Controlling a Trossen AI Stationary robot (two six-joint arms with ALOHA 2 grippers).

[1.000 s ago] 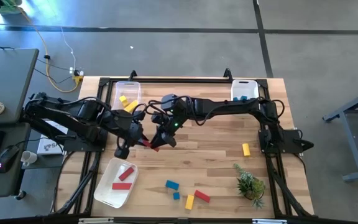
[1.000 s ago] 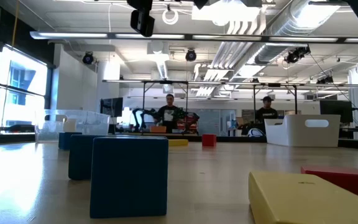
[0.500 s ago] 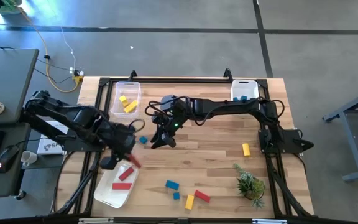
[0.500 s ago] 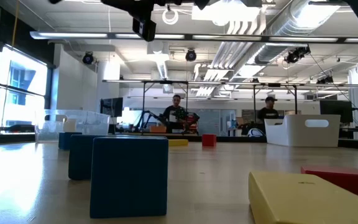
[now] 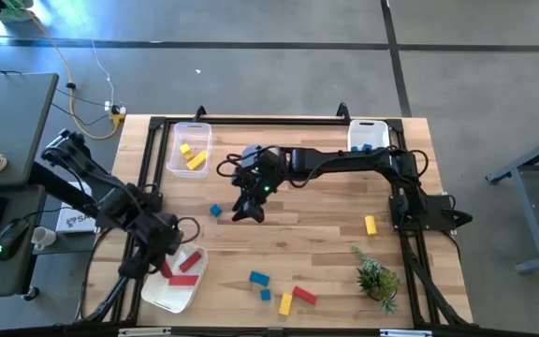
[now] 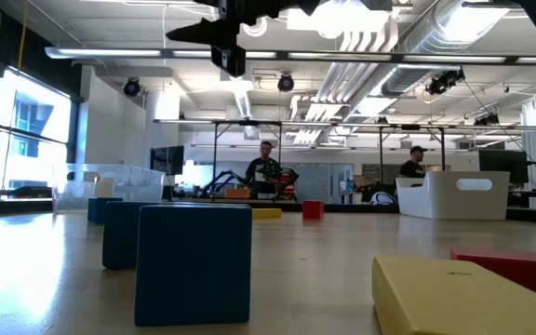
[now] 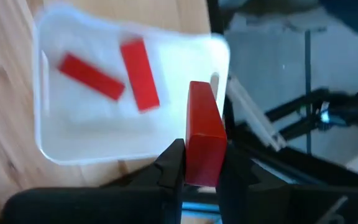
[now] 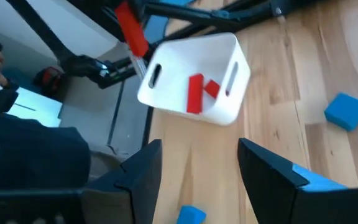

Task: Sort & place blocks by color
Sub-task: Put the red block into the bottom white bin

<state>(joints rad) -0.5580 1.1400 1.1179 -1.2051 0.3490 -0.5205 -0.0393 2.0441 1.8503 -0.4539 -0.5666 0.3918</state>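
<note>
My left gripper (image 5: 160,263) is shut on a red block (image 7: 204,121) at the left rim of the white bin (image 5: 162,295) near the table's near-left corner. Two red blocks (image 7: 138,74) lie in that bin. My right gripper (image 5: 244,213) hangs open and empty above the table's middle, its fingers (image 8: 266,171) wide apart. A blue cube (image 5: 215,211) lies on the table to its left. More blocks lie flat near the front edge: blue (image 5: 258,278), yellow (image 5: 285,303) and red (image 5: 304,296). One yellow block (image 5: 371,225) lies at the right. My left gripper pinches the red block by one end (image 7: 202,173) between its two fingers. The fingers slant down and lie along the block. The rest of the block (image 8: 131,28) sticks out past the fingertips. It is clear of the table and the bin.
A clear bin with yellow blocks (image 5: 190,152) stands at the far left, and a white bin with blue blocks (image 5: 367,137) at the far right. A small green plant (image 5: 377,277) stands near the right front corner. Bare wood lies between the grippers and the near blocks.
My left gripper has swung away from my right gripper at the table's middle toward the near-left corner and down, turning as it went. It carried the red block to the white bin. The blue cube, hidden under the arms before, now shows.
</note>
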